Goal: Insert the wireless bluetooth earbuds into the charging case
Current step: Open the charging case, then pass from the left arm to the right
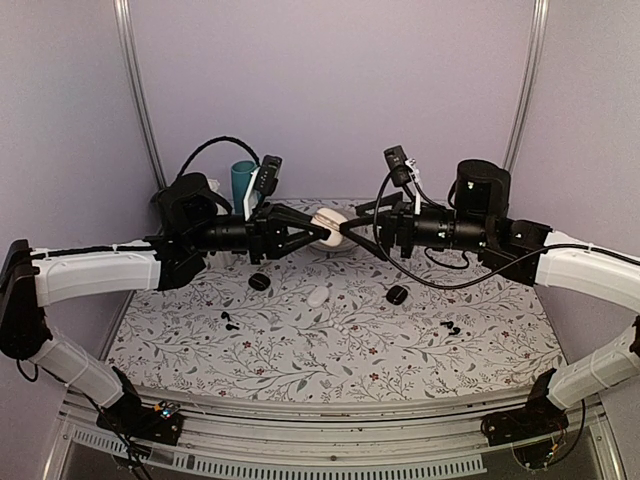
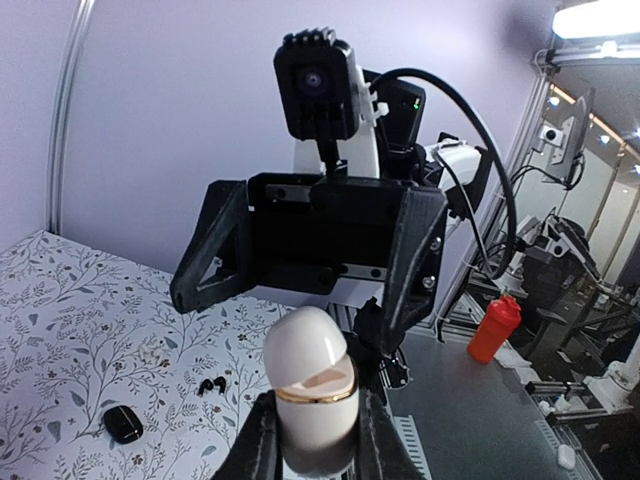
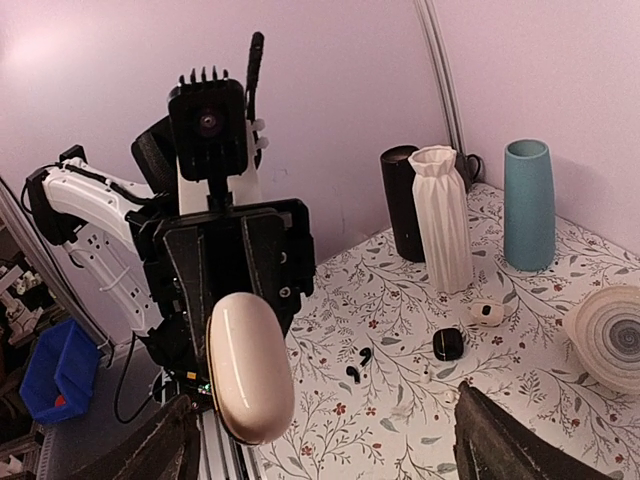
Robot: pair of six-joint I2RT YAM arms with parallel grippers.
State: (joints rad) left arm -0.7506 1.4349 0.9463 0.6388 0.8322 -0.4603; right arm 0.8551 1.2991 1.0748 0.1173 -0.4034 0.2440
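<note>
The charging case (image 2: pixel 310 400) is a glossy white capsule with a gold rim, its lid tipped ajar. My left gripper (image 2: pixel 312 440) is shut on its lower half and holds it up in the air above the back of the table (image 1: pixel 330 350). In the top view the case (image 1: pixel 328 224) hangs between the two arms. My right gripper (image 1: pixel 352 228) faces it from the right, open wide and just short of it. In the right wrist view the case (image 3: pixel 250 365) fills the left side, ahead of my right gripper (image 3: pixel 335 445). Two tiny white earbuds (image 3: pixel 425 376) lie on the floral cloth.
Two round black cases (image 1: pixel 259 281) (image 1: pixel 397 294) and a white oval object (image 1: pixel 318 296) lie mid-table. Black earbud pairs (image 1: pixel 228 321) (image 1: pixel 450 327) lie nearer the front. A teal vase (image 3: pixel 528 205), a white ribbed vase (image 3: pixel 443 220), a black cylinder (image 3: pixel 402 205) and a striped bowl (image 3: pixel 610 335) stand at the back.
</note>
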